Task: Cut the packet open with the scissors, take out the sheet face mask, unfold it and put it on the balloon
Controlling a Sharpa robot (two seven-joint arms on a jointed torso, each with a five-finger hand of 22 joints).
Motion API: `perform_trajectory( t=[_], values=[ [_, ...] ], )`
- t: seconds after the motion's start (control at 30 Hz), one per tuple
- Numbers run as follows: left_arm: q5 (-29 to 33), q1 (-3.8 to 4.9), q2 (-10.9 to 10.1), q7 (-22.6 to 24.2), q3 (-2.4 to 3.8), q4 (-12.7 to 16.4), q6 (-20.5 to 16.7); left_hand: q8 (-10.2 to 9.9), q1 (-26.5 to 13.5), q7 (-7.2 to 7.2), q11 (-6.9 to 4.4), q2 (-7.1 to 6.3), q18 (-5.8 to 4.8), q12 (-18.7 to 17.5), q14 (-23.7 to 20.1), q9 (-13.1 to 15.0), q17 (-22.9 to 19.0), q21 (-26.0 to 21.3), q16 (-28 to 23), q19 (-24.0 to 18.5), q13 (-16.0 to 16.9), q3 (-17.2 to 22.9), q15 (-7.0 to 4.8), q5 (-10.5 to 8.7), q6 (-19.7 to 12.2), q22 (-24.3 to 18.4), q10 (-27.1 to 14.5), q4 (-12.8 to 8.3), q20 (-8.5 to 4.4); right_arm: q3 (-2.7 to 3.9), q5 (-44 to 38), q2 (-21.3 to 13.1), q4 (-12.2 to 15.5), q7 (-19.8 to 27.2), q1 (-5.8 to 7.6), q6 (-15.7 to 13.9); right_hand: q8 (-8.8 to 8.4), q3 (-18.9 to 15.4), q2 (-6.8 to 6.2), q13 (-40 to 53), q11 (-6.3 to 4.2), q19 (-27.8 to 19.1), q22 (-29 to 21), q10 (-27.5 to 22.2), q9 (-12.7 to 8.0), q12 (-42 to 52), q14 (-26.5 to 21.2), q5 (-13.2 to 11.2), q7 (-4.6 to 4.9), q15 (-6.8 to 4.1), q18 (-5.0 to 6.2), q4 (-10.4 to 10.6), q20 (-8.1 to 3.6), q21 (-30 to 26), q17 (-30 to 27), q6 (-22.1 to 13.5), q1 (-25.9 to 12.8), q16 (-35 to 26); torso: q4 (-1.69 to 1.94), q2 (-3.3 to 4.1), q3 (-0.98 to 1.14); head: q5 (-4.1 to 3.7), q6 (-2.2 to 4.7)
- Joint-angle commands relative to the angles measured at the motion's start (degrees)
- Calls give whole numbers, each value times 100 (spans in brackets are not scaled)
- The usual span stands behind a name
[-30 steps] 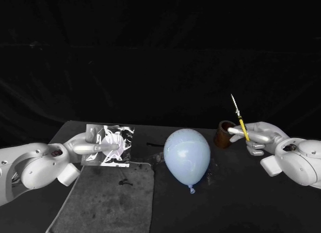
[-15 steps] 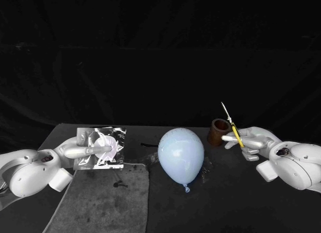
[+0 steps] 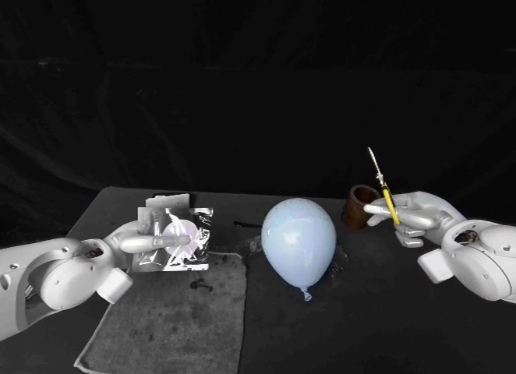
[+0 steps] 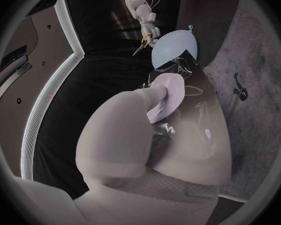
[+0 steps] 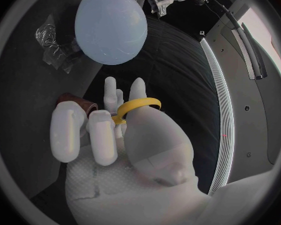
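Note:
My left hand (image 3: pixel 140 243) holds the shiny face mask packet (image 3: pixel 175 235) upright at the left of the table, above the grey cloth's far edge. In the left wrist view its thumb presses on the packet (image 4: pixel 192 105). The pale blue balloon (image 3: pixel 298 240) lies at the table's middle, its knot toward me. To the balloon's right, my right hand (image 3: pixel 418 219) grips the yellow-handled scissors (image 3: pixel 384 195), blades together and pointing up. In the right wrist view a finger passes through a yellow handle ring of the scissors (image 5: pixel 138 106), and the balloon (image 5: pixel 110 25) lies beyond my right hand (image 5: pixel 115 132).
A brown cup (image 3: pixel 357 206) stands just left of the right hand, behind the balloon's right side. A grey cloth (image 3: pixel 179 315) covers the table's front left. Crumpled clear plastic (image 5: pixel 53 41) lies under the balloon. The black table (image 3: pixel 359 312) has free room at the front right.
The whole picture has shifted, so the camera moved. Both hands keep their holds, and the packet, balloon and scissors stand much as before.

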Motion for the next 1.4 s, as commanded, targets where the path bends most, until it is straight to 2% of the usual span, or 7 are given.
perform_trajectory(
  t=[0.03,0.33,0.53,0.87,1.03,1.3,1.4],
  values=[
    [24,-98,74,-103,4,-22,-347,1,-2,13,20,30,60,-24,-27,167,6,19,-34,7,-6,-1,-13,18,-20,-10,-10,-3,-4,13,136,6,44,302,49,-93,-29,-83,-11,-3,-38,25,790,79,10,-29,256,-8,-15,-8,38,-47,10,26,-2,40,45,16,9,-12,0,37,-49],
    [29,-243,260,-290,1,-104,-710,-1,-4,15,24,38,59,-23,-34,168,6,17,-39,4,-6,4,-10,19,-28,-11,-20,-4,-1,23,263,43,74,389,134,-100,-35,-79,-7,-8,-39,29,793,83,10,-34,259,-8,-16,-9,37,-52,8,31,10,43,53,19,11,-4,5,124,-137],
    [-69,-265,337,-579,-1,-116,-913,-2,-6,15,25,48,59,-21,-34,170,7,17,-40,2,-5,8,-8,19,-31,-11,-21,0,1,30,313,64,82,424,147,-96,-42,-75,-4,-13,-40,31,794,87,10,-40,259,-8,-17,-10,36,-56,7,33,11,47,61,19,-5,6,2,156,-173],
    [-537,-272,397,-1131,-2,-59,-1042,-36,-105,54,68,25,52,-26,-125,176,3,-23,-100,-73,-8,-10,36,18,-121,-27,-144,51,44,37,367,98,69,456,155,-92,-42,-75,-4,-13,-40,31,794,87,10,-40,259,-8,-17,-10,36,-56,7,33,11,47,61,19,1,5,1,154,-231],
    [-759,-274,405,-1359,-5,-11,-954,-277,-337,249,253,-152,40,-39,-219,82,6,-82,-157,-172,-20,-174,143,12,-530,-36,-738,205,133,38,382,113,60,467,156,-88,-53,-68,1,-21,-40,24,788,92,10,-51,259,-7,-17,-11,39,-58,6,22,6,52,70,17,6,6,-4,153,-242],
    [-1011,-274,414,-1515,-8,42,-1019,-477,-458,356,357,-328,46,-13,-381,-19,2,-200,-227,-341,-3,-480,243,15,-833,-48,-1110,331,253,38,411,136,45,489,156,-76,-55,-67,1,-22,-40,25,789,93,10,-52,258,-7,-17,-11,39,-58,6,23,4,53,70,16,5,6,-3,159,-253],
    [-1037,-275,416,-1498,-9,64,-1099,-593,-509,385,409,-470,39,-8,-555,-83,-26,-325,-263,-538,1,-698,317,16,-1068,-58,-1314,395,345,38,427,146,40,501,156,-69,-59,-66,2,-24,-39,19,784,94,10,-55,256,-7,-15,-11,41,-55,5,15,-5,53,67,14,3,4,1,165,-263]
  ],
)
